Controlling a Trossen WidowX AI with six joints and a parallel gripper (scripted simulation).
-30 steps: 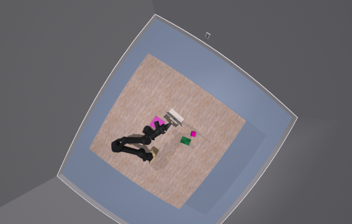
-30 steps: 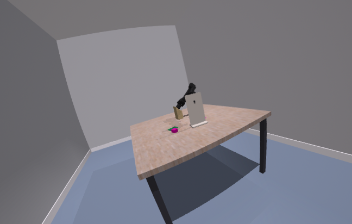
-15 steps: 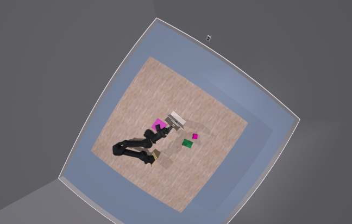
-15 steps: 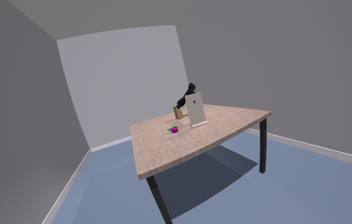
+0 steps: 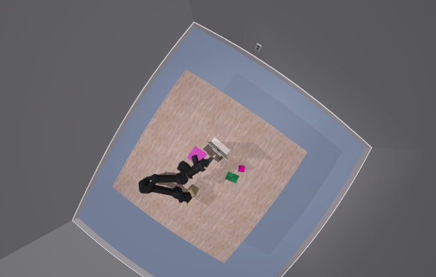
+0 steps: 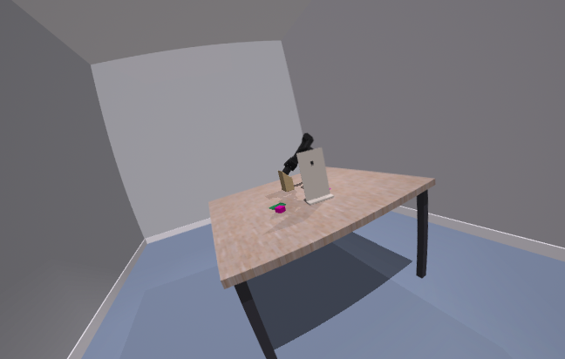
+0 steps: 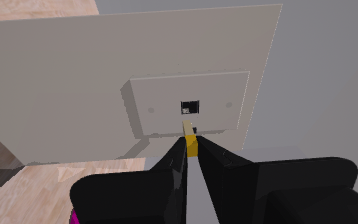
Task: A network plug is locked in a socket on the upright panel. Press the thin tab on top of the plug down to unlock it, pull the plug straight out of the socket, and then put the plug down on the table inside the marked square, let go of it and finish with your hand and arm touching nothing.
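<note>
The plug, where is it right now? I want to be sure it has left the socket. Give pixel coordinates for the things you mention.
In the wrist view, the plug (image 7: 192,146) is between the hand's fingertips, in front of the panel (image 5: 225,156) (image 6: 314,178) (image 7: 81,55) and just below the open socket (image 7: 190,107).

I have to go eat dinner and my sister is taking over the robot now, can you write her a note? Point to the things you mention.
Gripper (image 5: 214,156) (image 7: 190,141): shut on the yellow plug (image 7: 192,146), in front of the upright panel (image 5: 218,150) (image 6: 314,174) (image 7: 81,60).
Socket (image 7: 190,107): its opening shows, with no plug in it.
Squares: a magenta one (image 5: 196,153) near the panel, a green one (image 5: 232,177) (image 6: 277,206) farther off. I can't tell which is the marked one, so check first.
Done: plug unlocked and out.
Left: set the plug down inside the marked square, let go, move the arm away so it touches nothing.
</note>
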